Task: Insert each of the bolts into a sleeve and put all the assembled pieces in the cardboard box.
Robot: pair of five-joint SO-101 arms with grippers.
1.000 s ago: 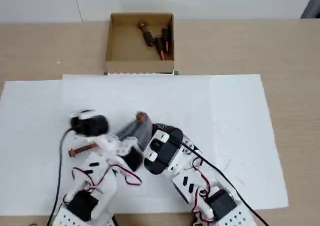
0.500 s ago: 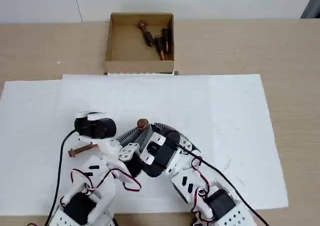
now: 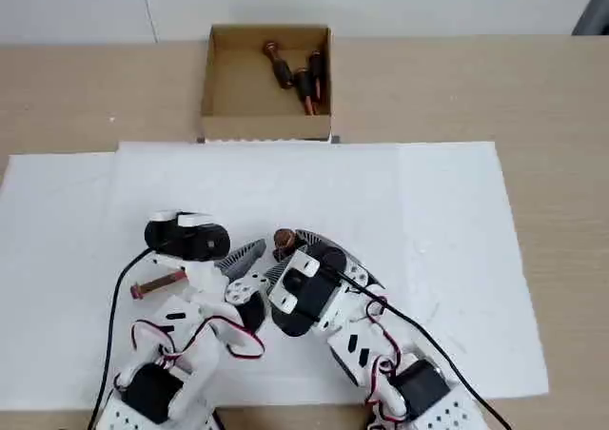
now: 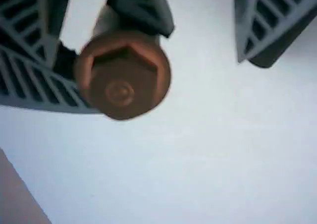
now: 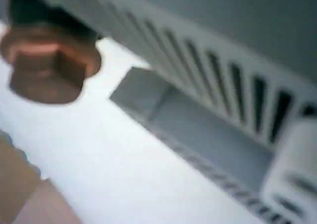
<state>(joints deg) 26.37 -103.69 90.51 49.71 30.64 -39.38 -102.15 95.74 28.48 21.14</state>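
Since a second ago the left gripper (image 3: 255, 266) has drawn back from the held bolt (image 3: 283, 240) and now stands released, jaws wide, with the copper hex head just beside one of its fingers (image 4: 29, 70). The bolt itself has slid a little farther from the cardboard box (image 3: 214, 78) and stays head-up off the paper. By my judgement the right gripper (image 3: 288, 249) is clenched on it, since nothing else is carrying it. A dark part behind the head looks like a sleeve, though I cannot be sure it is fully seated. If it is, the handover is done and this piece is ready for the carry to the box.

Count: three assembled pieces (image 3: 300, 73) lie inside the box, against its wall. One bolt is in the gripper, well apart from the box. One loose bolt (image 3: 157, 283) lies on the white sheet (image 3: 428, 192), farther from the box than the held one, unsleeved. One box, one sheet, one bench (image 3: 552, 87), two arms.
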